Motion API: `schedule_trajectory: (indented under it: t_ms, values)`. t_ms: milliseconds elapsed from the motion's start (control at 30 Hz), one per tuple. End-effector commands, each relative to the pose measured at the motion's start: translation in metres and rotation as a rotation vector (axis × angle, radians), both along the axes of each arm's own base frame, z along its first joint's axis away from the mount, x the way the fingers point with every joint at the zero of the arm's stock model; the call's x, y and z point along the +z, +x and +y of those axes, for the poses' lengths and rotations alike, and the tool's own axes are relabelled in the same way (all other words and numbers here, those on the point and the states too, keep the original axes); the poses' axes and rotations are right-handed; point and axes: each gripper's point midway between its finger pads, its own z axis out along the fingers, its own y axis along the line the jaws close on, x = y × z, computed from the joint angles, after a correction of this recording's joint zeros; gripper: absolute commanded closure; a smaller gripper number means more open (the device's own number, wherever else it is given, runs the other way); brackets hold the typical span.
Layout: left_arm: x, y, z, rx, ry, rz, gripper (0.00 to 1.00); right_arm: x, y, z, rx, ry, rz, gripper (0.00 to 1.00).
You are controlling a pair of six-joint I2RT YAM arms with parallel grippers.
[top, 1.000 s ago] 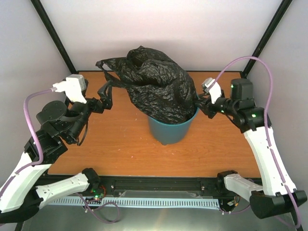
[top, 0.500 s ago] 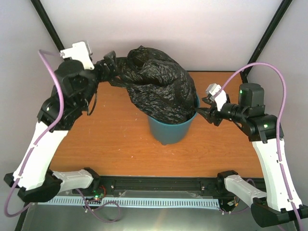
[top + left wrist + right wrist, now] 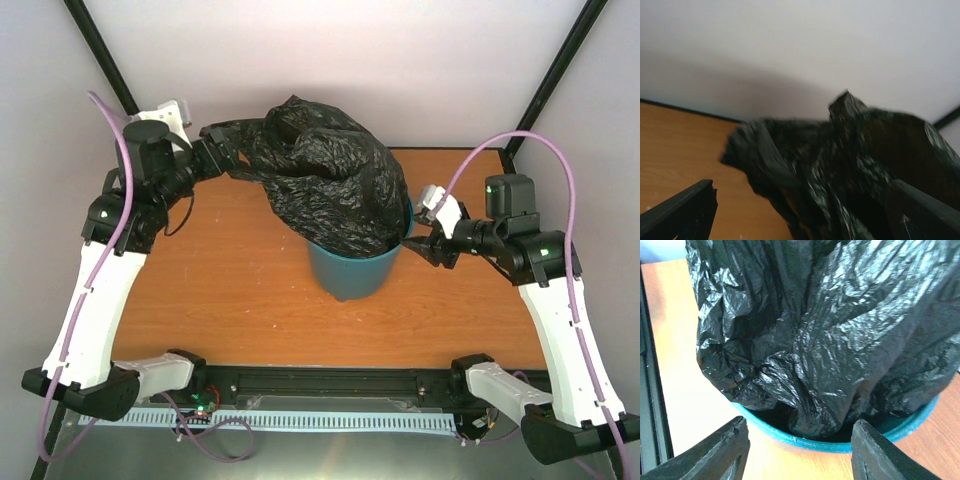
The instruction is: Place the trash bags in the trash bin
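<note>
1. The trash bin (image 3: 350, 272), teal and round, stands upright near the middle of the wooden table (image 3: 220, 290).
2. The trash bag (image 3: 330, 185) is a crumpled, glossy black mass. Its lower part sits inside the bin. Most of it bulges above the rim and leans to the far left.
3. A strand of the film runs left from that mass towards the left gripper (image 3: 213, 150).
4. The left gripper is raised over the far left of the table. In its wrist view the jaws stand wide apart, with bag film (image 3: 840, 170) between and beyond them. That view is blurred, so I cannot tell whether there is contact.
5. The right gripper (image 3: 418, 243) is raised well above the table, just beside the bin's right rim. Its jaws are partly open and hold nothing.
6. The right wrist view shows the rim (image 3: 790, 437) and the bag (image 3: 830, 330) directly ahead of the fingers (image 3: 715, 452).
</note>
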Motion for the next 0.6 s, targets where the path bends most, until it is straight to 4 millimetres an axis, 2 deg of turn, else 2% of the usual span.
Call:
schedule_trajectory:
  t_ms: [0,67,133,233,400,500,567]
  values:
    - [0.001,-0.02,-0.02,-0.13,-0.097,0.017,0.09,-0.005,-0.006,0.008,0.07,-0.026,-0.003,0.43]
    - [-0.001,-0.02,-0.024,-0.156,-0.11,0.024,0.13,-0.007,-0.005,0.014,0.092,-0.034,0.0,0.44]
    - [-0.004,-0.017,-0.03,-0.179,-0.117,0.033,0.24,-0.007,0.0,0.021,0.1,-0.033,-0.003,0.44]
    - [-0.011,-0.006,-0.04,-0.209,-0.121,0.053,0.44,-0.009,0.011,0.036,0.1,-0.031,0.01,0.48]
    - [-0.013,0.006,-0.064,-0.323,-0.16,0.031,0.83,-0.027,0.035,0.064,0.072,-0.068,0.075,0.56]
    - [-0.001,0.005,-0.086,-0.461,-0.2,-0.023,0.98,-0.03,0.043,0.069,0.042,-0.072,0.11,0.6]
    - [0.003,0.003,-0.099,-0.537,-0.228,-0.041,0.99,-0.025,0.04,0.067,0.034,-0.061,0.116,0.6]
